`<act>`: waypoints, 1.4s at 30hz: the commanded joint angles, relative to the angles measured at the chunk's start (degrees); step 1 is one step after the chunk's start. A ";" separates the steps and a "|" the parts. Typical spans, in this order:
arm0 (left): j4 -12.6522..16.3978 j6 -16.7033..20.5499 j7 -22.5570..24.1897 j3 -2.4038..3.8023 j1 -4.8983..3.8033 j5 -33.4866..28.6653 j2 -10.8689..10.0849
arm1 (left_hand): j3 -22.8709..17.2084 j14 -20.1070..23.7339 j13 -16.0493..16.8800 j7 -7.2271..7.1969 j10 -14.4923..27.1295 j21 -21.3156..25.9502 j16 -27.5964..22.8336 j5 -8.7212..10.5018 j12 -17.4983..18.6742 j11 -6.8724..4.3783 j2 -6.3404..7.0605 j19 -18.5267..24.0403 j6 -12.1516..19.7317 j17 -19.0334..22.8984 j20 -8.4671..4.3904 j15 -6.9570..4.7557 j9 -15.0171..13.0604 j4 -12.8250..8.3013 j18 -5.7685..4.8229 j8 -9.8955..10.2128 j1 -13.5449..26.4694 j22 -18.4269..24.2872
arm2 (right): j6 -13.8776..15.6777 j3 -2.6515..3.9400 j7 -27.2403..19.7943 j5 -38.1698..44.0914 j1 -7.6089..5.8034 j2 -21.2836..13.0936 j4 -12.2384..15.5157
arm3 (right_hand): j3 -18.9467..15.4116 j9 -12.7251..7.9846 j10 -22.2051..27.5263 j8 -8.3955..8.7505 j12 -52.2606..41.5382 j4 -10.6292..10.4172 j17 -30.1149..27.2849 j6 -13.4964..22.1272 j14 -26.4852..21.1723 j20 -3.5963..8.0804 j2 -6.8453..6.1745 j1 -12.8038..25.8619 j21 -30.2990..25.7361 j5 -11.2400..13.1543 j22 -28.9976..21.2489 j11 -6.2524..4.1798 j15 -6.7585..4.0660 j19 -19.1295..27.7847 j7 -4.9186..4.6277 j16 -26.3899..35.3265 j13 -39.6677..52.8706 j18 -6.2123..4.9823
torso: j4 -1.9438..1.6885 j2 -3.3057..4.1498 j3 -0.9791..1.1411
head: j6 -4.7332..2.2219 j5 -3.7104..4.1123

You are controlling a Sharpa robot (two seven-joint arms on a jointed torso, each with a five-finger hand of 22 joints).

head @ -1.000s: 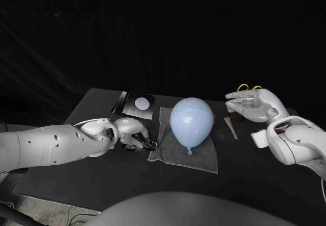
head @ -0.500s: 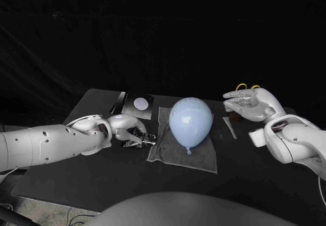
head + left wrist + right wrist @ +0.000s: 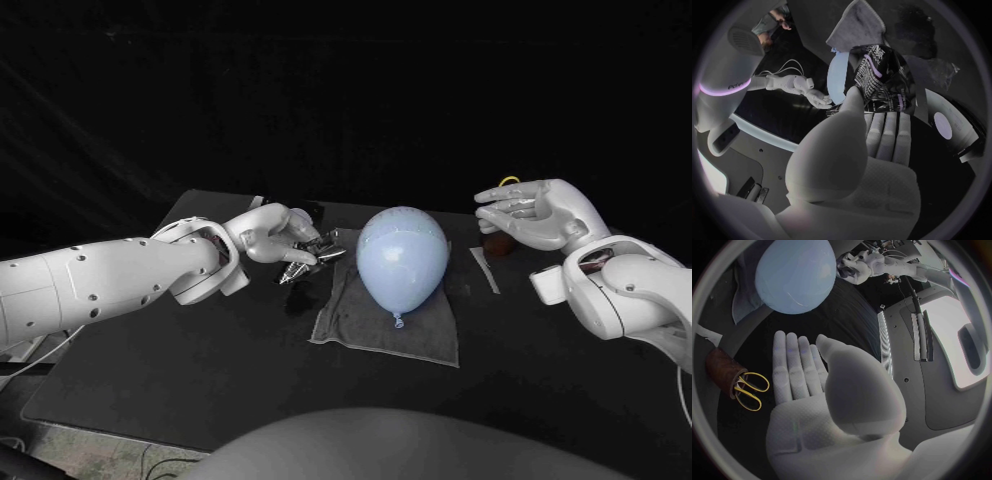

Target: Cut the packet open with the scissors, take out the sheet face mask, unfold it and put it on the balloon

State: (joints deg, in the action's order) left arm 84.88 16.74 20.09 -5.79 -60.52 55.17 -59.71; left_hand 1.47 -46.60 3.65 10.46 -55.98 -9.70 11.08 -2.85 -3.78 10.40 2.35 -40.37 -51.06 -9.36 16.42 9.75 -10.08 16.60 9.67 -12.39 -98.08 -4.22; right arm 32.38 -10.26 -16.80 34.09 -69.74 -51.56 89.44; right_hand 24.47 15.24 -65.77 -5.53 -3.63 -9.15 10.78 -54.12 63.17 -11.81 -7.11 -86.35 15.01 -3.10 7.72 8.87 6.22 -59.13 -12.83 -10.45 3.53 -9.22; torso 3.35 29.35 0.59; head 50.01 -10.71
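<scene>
My left hand (image 3: 274, 240) is raised just left of the balloon and holds the dark printed packet (image 3: 879, 80) between thumb and fingers; the packet (image 3: 316, 257) hangs over the cloth's left edge. The pale blue balloon (image 3: 401, 258) lies on a grey cloth (image 3: 389, 325), knot towards me. Off to the balloon's right, my right hand (image 3: 534, 215) hovers above the table, fingers apart, holding nothing. Behind it the yellow-handled scissors (image 3: 749, 389) stand in a brown holder (image 3: 722, 371). The mask itself cannot be seen.
A black box with a white round mark (image 3: 943, 125) lies on the table behind my left hand. A thin pale strip (image 3: 490, 270) lies right of the cloth. The black table (image 3: 188, 370) ends close behind the balloon.
My left hand has lifted the packet off the table by the cloth's left edge and carried it up and back, beside the balloon. The right hand has barely shifted.
</scene>
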 commanded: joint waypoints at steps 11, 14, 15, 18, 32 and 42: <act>-1.17 -5.49 3.29 0.23 -1.30 -32.21 3.19 | -0.97 -0.40 -0.01 0.87 0.91 -0.20 -0.51 0.08 0.18 0.89 0.98 -1.53 0.53 0.00 0.36 0.52 0.32 -0.04 -0.59 0.85 0.30 -0.01 | -10.95 0.24 6.60 1.15 -6.30 1.05 0.86 | 0.76 0.69 -5.02 -0.56 -0.29 0.86 11.91 -2.02 17.45 5.35 -0.06 5.71 14.13 -0.33 7.72 -3.25 -5.35 -12.85 2.43 -14.60 0.36 -1.18 | 0.02 -0.04 0.02 | -2.62 0.82; -1.63 -5.37 3.81 0.23 -1.33 -35.52 3.93 | -1.16 -0.67 0.02 0.76 0.74 -0.29 -0.45 0.08 0.10 0.81 0.90 -1.83 0.37 -0.06 0.32 0.46 0.32 -0.07 -0.63 0.82 0.25 -0.02 | -13.14 0.25 9.01 2.08 -7.66 2.03 1.43 | 1.40 1.02 -6.36 -0.59 -0.27 0.39 16.06 -2.22 19.42 6.07 -0.55 7.13 17.68 -0.16 10.00 -3.71 -6.09 -14.27 2.93 -19.16 0.50 -1.12 | -0.06 -0.08 0.03 | -3.95 1.11; -1.74 -5.29 3.97 0.23 -1.33 -36.16 4.11 | -1.16 -0.68 0.02 0.75 0.73 -0.29 -0.45 0.08 0.10 0.81 0.90 -1.84 0.37 -0.07 0.32 0.45 0.32 -0.08 -0.63 0.82 0.25 -0.02 | -13.59 0.26 9.79 2.34 -8.00 2.40 1.56 | 1.47 1.13 -6.62 -0.57 -0.21 0.14 17.34 -2.21 19.74 6.24 -0.80 7.70 18.74 -0.12 10.73 -3.80 -6.18 -14.47 3.04 -20.52 0.52 -1.13 | -0.10 -0.05 0.04 | -4.49 1.21; -1.98 -4.99 4.44 0.23 -1.34 -37.55 4.67 | -1.19 -0.72 0.03 0.72 0.71 -0.31 -0.44 0.08 0.09 0.79 0.88 -1.88 0.34 -0.08 0.31 0.44 0.32 -0.09 -0.63 0.82 0.23 -0.02 | -14.20 0.26 12.70 3.13 -8.90 3.89 1.82 | 1.18 1.50 -7.06 -0.53 -0.14 -0.73 21.04 -2.16 20.25 6.49 -1.67 9.41 22.01 -0.10 13.08 -3.97 -6.34 -14.69 3.35 -24.83 0.58 -1.08 | -0.14 -0.07 -0.03 | -5.63 1.48; -3.04 -3.24 6.58 0.27 -1.34 -37.16 7.35 | -1.07 -0.72 0.01 0.71 0.75 -0.33 -0.54 0.09 0.13 0.75 1.36 -2.08 0.41 -0.09 0.30 0.43 0.36 -0.13 -0.67 0.91 0.29 0.00 | -11.81 0.29 23.73 7.72 -10.04 12.16 -0.89 | -7.29 2.12 -8.76 0.06 -2.64 -5.21 30.60 -0.77 19.94 6.25 -3.39 15.13 35.81 0.06 27.72 -4.18 -6.46 -15.10 3.40 -36.38 2.24 0.15 | -0.21 0.08 -0.06 | -10.85 1.79; -3.71 -1.95 7.51 0.29 -1.33 -33.93 8.19 | -1.14 -0.63 0.00 0.63 0.83 -0.31 -0.66 0.08 0.17 0.74 1.48 -2.14 0.43 -0.07 0.30 0.45 0.38 -0.24 -0.70 0.96 0.10 0.03 | -10.72 0.38 23.00 8.70 -10.10 15.31 -2.41 | -13.41 3.76 -10.26 -0.26 -23.26 -6.58 54.31 0.40 22.39 7.69 -1.00 11.23 55.44 0.03 51.80 -6.40 -8.07 -18.49 4.98 -60.58 27.40 3.28 | -0.09 0.07 -0.06 | -10.91 1.51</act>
State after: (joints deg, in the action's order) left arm 81.13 13.90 25.74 -5.59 -61.73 19.40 -51.70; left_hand 0.61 -47.00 3.66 11.06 -55.30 -9.70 10.62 -2.85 -3.78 11.07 3.34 -42.11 -50.44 -9.36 16.90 10.15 -9.71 16.35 9.21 -11.60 -98.00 -4.22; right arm 21.22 -9.93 5.64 41.00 -79.81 -36.44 87.11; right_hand 11.12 18.98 -76.32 -5.53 -26.53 -15.67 64.79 -54.00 83.93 -3.90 -8.35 -74.91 70.22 -3.10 59.21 2.43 -1.78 -77.49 -7.79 -70.78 30.43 -6.54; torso 3.19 29.39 0.58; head 39.21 -9.21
